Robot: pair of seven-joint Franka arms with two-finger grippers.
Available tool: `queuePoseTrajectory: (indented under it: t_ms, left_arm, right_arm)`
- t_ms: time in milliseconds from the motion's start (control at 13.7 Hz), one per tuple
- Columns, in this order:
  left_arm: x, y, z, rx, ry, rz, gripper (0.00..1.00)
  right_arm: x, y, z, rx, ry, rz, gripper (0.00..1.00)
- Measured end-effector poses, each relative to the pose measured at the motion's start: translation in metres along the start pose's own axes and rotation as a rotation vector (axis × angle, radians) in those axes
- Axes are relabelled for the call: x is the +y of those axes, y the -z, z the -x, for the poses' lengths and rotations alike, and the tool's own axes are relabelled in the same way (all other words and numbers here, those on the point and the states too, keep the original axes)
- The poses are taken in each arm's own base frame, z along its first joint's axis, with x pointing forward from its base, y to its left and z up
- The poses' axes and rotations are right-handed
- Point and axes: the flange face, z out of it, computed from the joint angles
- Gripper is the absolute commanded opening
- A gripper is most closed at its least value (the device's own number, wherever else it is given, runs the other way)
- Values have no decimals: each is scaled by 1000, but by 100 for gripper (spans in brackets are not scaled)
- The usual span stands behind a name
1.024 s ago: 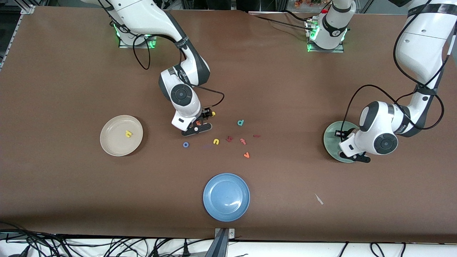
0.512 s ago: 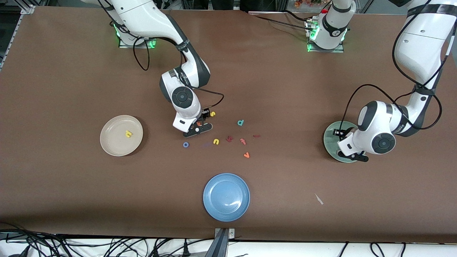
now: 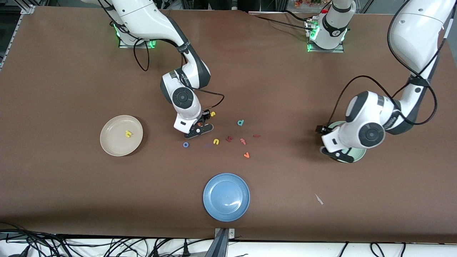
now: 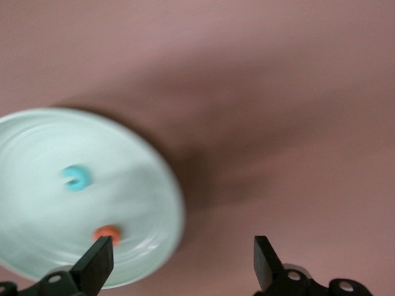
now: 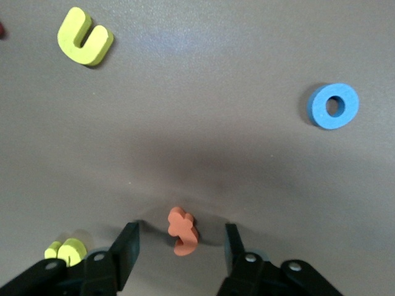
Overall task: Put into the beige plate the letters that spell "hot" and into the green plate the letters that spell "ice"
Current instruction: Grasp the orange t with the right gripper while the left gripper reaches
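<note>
Right claw brackets the orange "t" (image 5: 182, 231).

Nearest the camera, blue "o" (image 3: 185, 144) lies loose; right gripper (image 5: 180, 246) is down, fingers part-spread, straddling the "t" untouched. Left gripper (image 4: 179, 264) hangs spread by the green plate (image 4: 154, 185), which holds teal "c" (image 4: 76, 177).

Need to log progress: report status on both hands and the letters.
Right hand straddling orange "t", fingers apart, not gripping. Left hand open, empty, beside green plate; teal "c", orange "e" in it. Yellow "h" in beige plate. Nothing blocking.
</note>
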Motion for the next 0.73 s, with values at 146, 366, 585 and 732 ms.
queuePoseTrajectory:
  t_ms: [146,366,585,732]
  left_arm:
    - [41,11,-4,17,-83,10,100]
    - [89,19,-11,70,-228,21,99]
    - [140,8,-25,141,-395,31,99]
    - [169,-1,-34,203,-532,39,99]
  right_arm:
    - [0,-2,0,0,4,1,48]
    - [1,-2,-1,3,16,4,35]
    - [3,-1,-2,5,19,7,24]
    - [3,0,-2,6,19,8,18]
